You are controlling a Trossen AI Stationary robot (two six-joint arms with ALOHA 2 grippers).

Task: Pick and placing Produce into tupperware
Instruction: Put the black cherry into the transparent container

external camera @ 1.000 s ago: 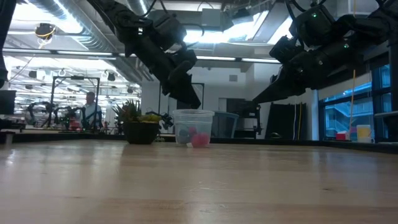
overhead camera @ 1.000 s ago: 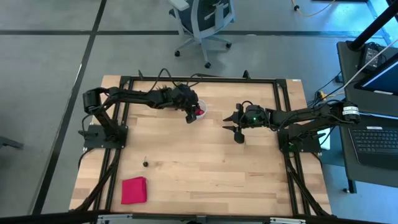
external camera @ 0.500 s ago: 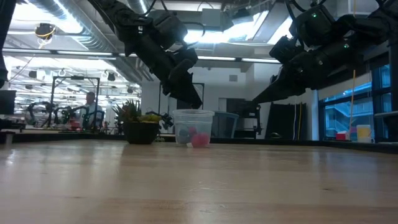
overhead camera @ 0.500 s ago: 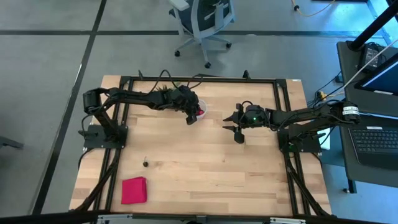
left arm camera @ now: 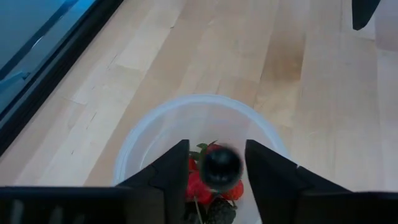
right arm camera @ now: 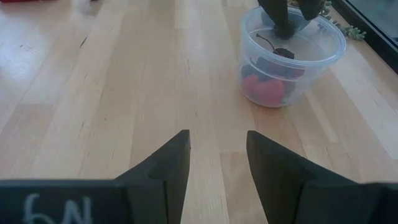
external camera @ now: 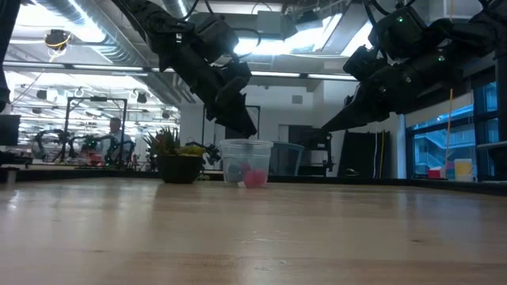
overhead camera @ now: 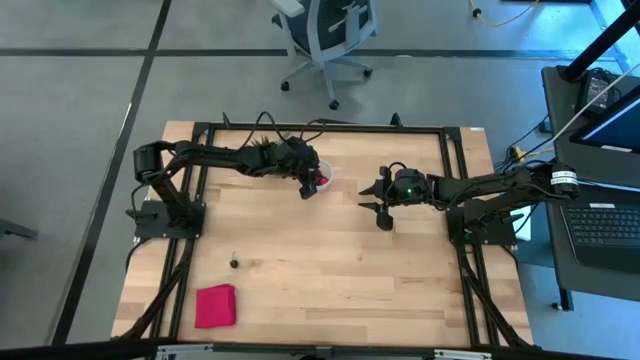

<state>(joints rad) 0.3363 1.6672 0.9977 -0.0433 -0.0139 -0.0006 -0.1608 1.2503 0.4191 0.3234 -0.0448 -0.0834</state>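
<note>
In the high view the left gripper [overhead camera: 310,186] hangs over the tupperware [overhead camera: 322,175], upper centre of the frame, as before. In the left wrist view its jaws have just widened, letting a dark fruit [left arm camera: 221,167] fall into the container. The right gripper [right arm camera: 217,165] waits half-open and empty, centre-right.

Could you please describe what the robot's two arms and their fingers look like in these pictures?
Both arms are dark, nearly black, jointed and slender, with black cables trailing beside them. The left gripper and right gripper each end in two flat, dark, wedge-shaped fingers. A small green light glows on the right arm's wrist. Pale handwritten characters mark the housing edge in the right wrist view.
</note>
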